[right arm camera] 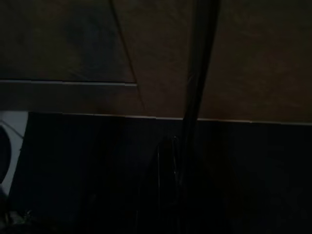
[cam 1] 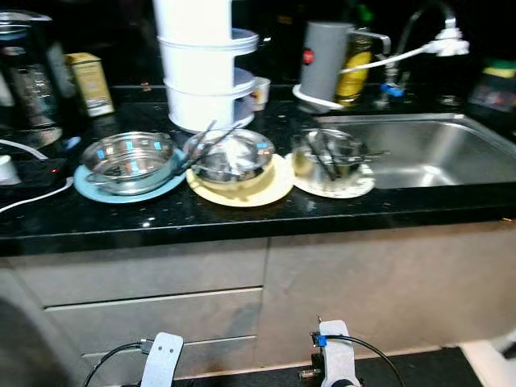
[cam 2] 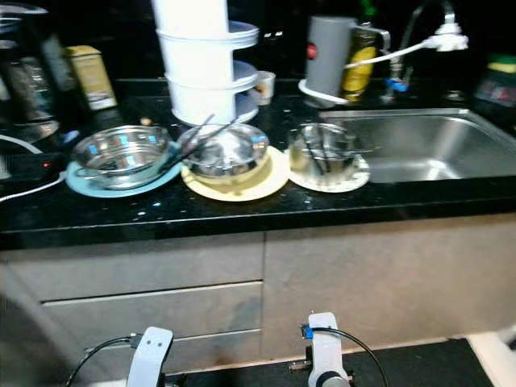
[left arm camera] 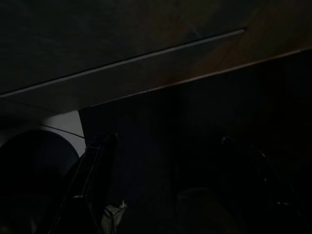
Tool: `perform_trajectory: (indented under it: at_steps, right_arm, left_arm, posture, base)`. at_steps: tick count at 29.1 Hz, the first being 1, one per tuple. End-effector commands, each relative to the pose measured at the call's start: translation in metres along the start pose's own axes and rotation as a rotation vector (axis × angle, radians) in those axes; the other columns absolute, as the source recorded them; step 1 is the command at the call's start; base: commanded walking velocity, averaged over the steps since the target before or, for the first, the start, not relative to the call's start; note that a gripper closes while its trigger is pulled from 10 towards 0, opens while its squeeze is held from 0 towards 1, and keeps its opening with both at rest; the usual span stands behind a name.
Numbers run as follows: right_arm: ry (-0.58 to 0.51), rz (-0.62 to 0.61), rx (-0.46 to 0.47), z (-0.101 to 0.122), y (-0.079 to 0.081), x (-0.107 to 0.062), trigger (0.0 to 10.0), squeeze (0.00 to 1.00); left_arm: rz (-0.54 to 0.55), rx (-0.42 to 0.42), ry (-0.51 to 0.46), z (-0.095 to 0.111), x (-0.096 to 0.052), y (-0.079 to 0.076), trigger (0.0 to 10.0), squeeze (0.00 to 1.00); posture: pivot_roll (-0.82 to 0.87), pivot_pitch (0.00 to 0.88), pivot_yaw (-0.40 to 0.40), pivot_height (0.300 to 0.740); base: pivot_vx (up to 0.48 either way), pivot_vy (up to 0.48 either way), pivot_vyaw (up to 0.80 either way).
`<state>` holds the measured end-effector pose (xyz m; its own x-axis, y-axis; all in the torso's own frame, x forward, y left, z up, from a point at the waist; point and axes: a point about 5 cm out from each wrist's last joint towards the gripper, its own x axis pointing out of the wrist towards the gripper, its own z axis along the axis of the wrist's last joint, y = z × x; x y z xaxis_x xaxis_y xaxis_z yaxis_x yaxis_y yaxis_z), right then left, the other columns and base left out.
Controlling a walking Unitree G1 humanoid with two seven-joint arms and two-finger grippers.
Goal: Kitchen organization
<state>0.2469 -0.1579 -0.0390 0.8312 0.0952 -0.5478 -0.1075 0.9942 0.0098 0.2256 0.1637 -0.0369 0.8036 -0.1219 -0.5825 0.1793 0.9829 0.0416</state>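
Observation:
Three plates sit in a row on the black counter (cam 1: 242, 214). On the blue plate (cam 1: 97, 189) rests an empty steel bowl (cam 1: 129, 161). The yellow plate (cam 1: 242, 192) carries a steel bowl (cam 1: 234, 157) with utensils leaning in it. The white plate (cam 1: 343, 187) bears a smaller steel bowl (cam 1: 330, 153) holding cutlery. Both arms hang low before the cabinet fronts, the left arm (cam 1: 161, 359) and the right arm (cam 1: 334, 363). In the dark left wrist view, my left gripper (left arm camera: 170, 195) stands open over the floor. My right gripper (right arm camera: 170, 190) is only a dark shape.
A steel sink (cam 1: 435, 149) lies at the right, with a faucet hose (cam 1: 403, 52) above it. Behind the plates stand a white stacked container (cam 1: 201, 64), a grey jug (cam 1: 322, 60), a yellow bottle (cam 1: 355, 68), a yellow tin (cam 1: 90, 83) and a kettle (cam 1: 24, 68). Drawers (cam 1: 145, 310) face me.

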Motion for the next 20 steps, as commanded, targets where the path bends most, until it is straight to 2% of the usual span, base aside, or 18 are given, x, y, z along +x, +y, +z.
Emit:
perform_trajectory:
  at_steps: [1,11,20]
  right_arm:
    - [0.006,0.004,-0.008,-0.0031,0.0007,-0.0011,10.0,0.0]
    - [0.01,-0.001,-0.011,-0.0051,-0.0003,-0.0021,10.0,0.0]
    - [0.015,-0.008,-0.01,-0.0066,-0.0014,-0.0027,10.0,0.0]
  left_arm:
    - [-0.002,0.006,0.001,-0.0019,0.0001,-0.0011,10.0,0.0]
    - [0.036,0.04,-0.031,0.003,0.0003,0.0048,10.0,0.0]
    - [0.007,0.03,-0.039,0.0064,0.0016,-0.0002,10.0,0.0]
  posture:
    - [-0.05,0.094,-0.053,0.74]
    - [-0.05,0.105,-0.051,0.74]
    - [-0.05,0.117,-0.046,0.74]
  base:
    - [0.0,0.0,0.8]
    - [0.0,0.0,0.8]
    - [0.0,0.0,0.8]
